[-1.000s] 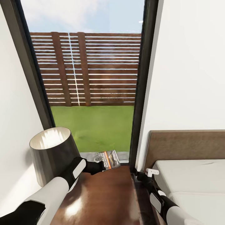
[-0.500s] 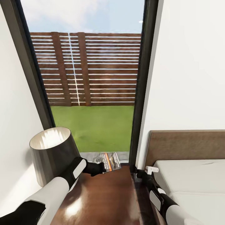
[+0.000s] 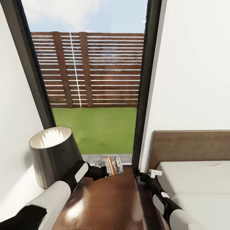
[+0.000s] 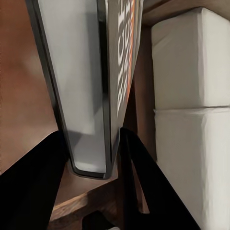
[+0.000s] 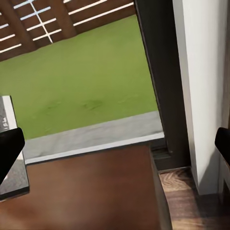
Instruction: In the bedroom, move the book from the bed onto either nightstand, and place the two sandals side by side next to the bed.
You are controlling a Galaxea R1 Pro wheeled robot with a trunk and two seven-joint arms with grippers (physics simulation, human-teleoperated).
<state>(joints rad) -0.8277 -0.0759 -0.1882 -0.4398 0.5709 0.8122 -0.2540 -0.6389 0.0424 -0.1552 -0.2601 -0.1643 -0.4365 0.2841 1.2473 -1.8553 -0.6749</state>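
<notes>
Book (image 3: 112,165) clamped in our left pincer (image 3: 104,169) over nightstand (image 3: 105,201) far edge; right pincer (image 5: 115,143) apart; next, we judged, lowering and release.

The book (image 3: 112,165) has its near-left corner hidden by the left claw (image 3: 103,170), and its cover lettering is too small to read. The bed (image 3: 198,179) runs off the right and near edges, the right arm covering its near-left corner. The nightstand's (image 3: 105,204) drawers are out of sight below its top.

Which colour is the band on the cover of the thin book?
Orange, across the thin grey-covered book; clearest in the head view.
</notes>
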